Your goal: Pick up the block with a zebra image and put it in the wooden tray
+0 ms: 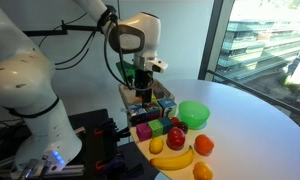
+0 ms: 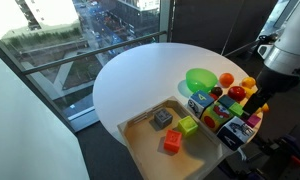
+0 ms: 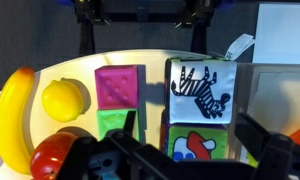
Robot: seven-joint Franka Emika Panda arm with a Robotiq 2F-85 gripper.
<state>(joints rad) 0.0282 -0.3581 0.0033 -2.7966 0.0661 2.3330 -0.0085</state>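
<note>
The zebra block has not been picked up yet. In the wrist view it is seen in a bunch of blocks, with a pink block just beside it. That bunch sits just beside the green bowl.

The hand is held above the bunch with its fingers apart, and nothing is gripped. Next, the hand should be lined up over the zebra block and lowered so that only this block is pinched, as others sit close against it.

The tray lies near the bowl, past the blocks, and three small blocks are in it. Everything is set on a round white worktop. Big windows are seen by it, with buildings far below.
</note>
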